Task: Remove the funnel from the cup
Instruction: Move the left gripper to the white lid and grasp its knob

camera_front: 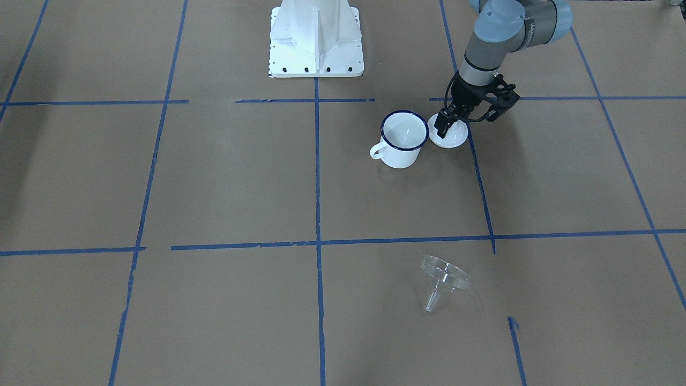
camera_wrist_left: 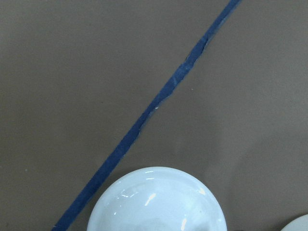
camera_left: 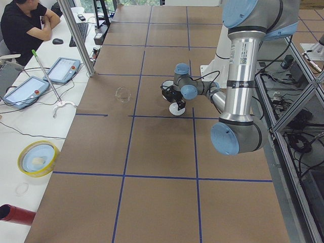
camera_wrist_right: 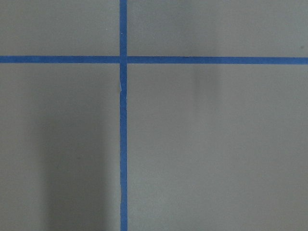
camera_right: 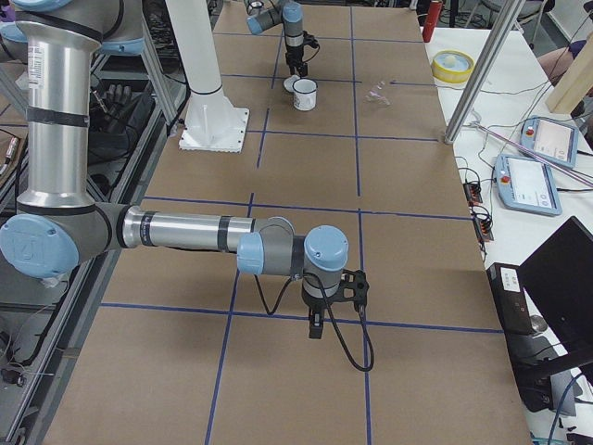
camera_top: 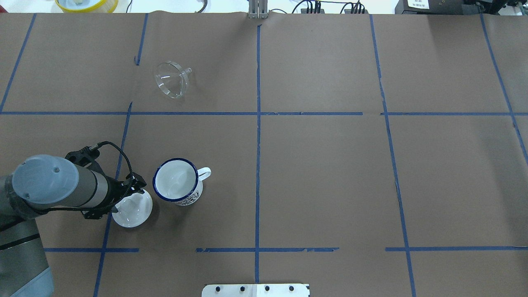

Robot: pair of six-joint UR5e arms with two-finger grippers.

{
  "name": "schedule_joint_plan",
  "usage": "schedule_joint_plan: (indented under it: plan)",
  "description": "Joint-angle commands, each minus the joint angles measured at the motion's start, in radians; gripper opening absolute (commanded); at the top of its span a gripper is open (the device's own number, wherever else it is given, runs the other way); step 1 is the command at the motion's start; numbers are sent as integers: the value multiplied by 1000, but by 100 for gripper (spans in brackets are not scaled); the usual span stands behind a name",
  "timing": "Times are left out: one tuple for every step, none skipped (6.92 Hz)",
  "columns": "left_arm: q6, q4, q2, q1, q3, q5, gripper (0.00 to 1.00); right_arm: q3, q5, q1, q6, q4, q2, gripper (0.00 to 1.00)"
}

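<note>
- Funnel: lies on its side on the table, well apart from the cup; already out.
- Cup: upright, empty.
- Lid: flat, just beside the cup.
- Left gripper: low over the lid; jaws parted.
- Right gripper: far off; open.
- Step: removal appears done.
- Next move: probably closing the left gripper on the lid.

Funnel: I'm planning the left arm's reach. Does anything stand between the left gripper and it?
Nothing visible does. Only bare paper lies between the left gripper and the funnel; the cup stands beside that line.
</note>
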Motion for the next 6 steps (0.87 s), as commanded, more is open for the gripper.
schedule_joint_plan:
  plan:
    - [-6,-6,1,3,-5,1,76,0,0,0,0,0,0,100]
    - [-24,-1,4,4,-13,-1,76,0,0,0,0,0,0,100]
    - [-29,2,7,6,-14,-1,76,0,0,0,0,0,0,100]
    - [-32,2,7,13,-16,-2,77,0,0,0,0,0,0,100]
    - [-33,3,7,20,-16,-2,77,0,0,0,0,0,0,100]
    - [-47,5,7,27,-23,-2,76,-1,0,0,0,0,0,100]
